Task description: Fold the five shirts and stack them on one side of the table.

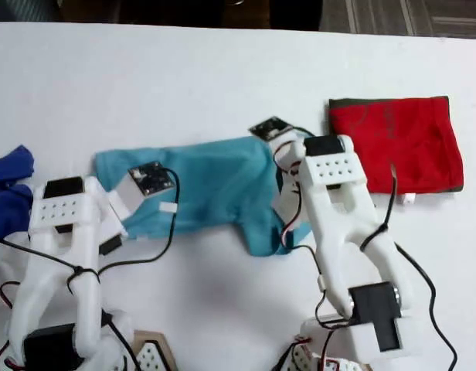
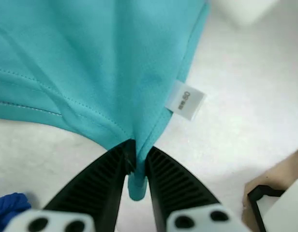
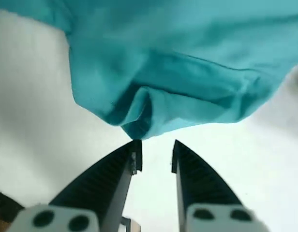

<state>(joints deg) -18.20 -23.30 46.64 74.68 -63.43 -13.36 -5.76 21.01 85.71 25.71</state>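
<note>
A teal shirt [image 1: 215,185] lies spread across the middle of the white table [image 1: 222,62]. My left gripper [image 1: 117,222] is at its left end, shut on a pinch of the hem [image 2: 134,166] close to the white label [image 2: 185,100]. At the shirt's right end my right gripper [image 1: 287,202] is open, and its tips [image 3: 154,154] stand just short of a bunched fold [image 3: 139,123] with nothing between them. A red shirt [image 1: 396,143] lies folded at the back right. A dark blue shirt [image 1: 10,185] lies crumpled at the left edge, also in the left wrist view [image 2: 8,212].
Black cables [image 1: 157,251] loop from both arms over the table's front. The arms' bases and a wooden block [image 1: 153,352] take up the near edge. The white table runs bare behind the shirts to its far edge.
</note>
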